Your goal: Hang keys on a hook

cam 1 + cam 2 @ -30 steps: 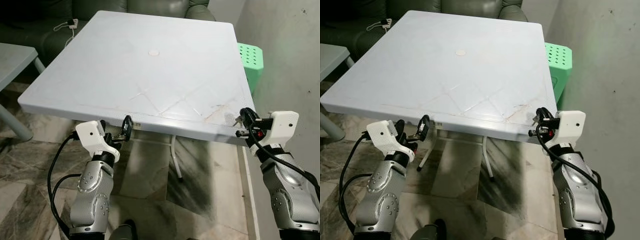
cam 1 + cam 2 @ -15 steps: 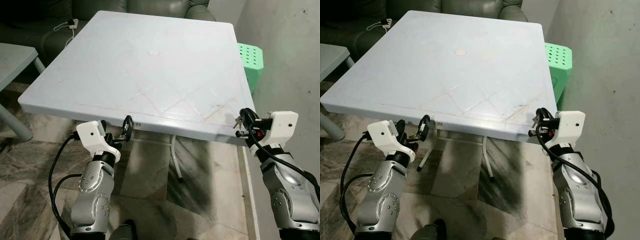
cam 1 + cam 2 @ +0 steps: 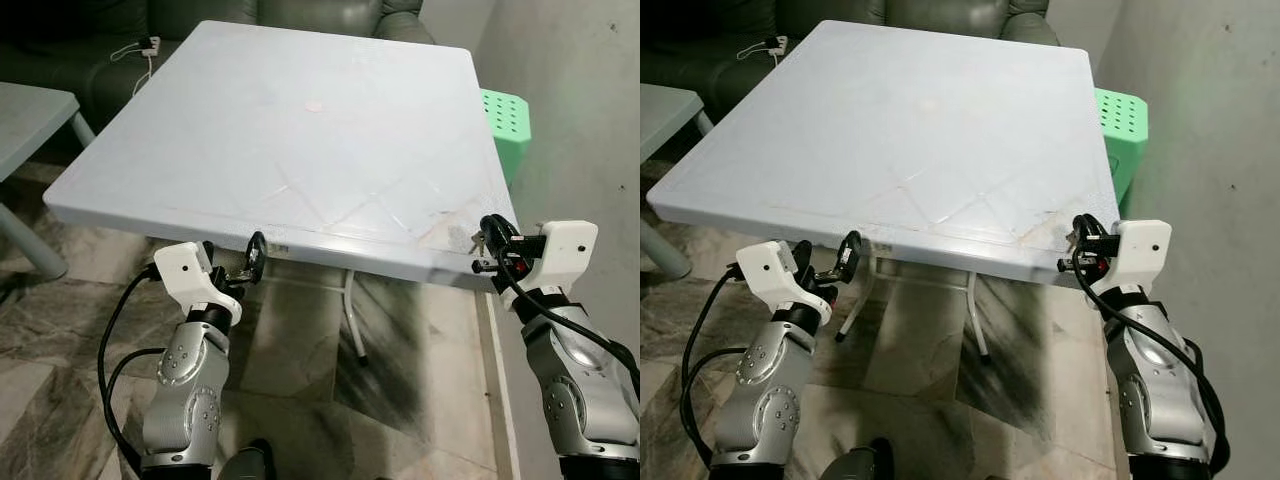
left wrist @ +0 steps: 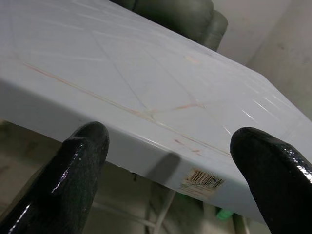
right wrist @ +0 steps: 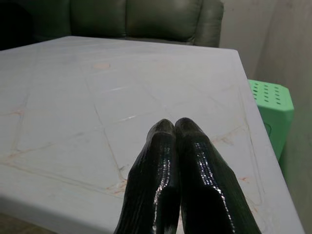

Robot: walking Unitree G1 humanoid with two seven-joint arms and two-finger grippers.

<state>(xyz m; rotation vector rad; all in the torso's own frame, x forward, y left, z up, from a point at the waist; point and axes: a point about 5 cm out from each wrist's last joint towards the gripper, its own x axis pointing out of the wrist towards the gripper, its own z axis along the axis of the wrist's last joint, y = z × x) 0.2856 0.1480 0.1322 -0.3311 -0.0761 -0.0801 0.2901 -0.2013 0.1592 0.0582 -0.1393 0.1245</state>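
Hovering at the near edge of the pale grey square plastic table: my left gripper at 7 o'clock, fingers spread apart; my right gripper at 4 o'clock, fingers pressed together, with small metal keys just beside them. Cannot tell if they're gripped. Farther, at 2 o'clock, a green perforated plastic stool; at 12, a dark green sofa.

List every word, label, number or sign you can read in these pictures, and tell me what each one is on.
No text can be read.
Barcode sticker on the front edge of the white table: bars and a row of digits show in the left wrist view, too small and blurred to read.
Green stool beside the table: holes in its top, no lettering.
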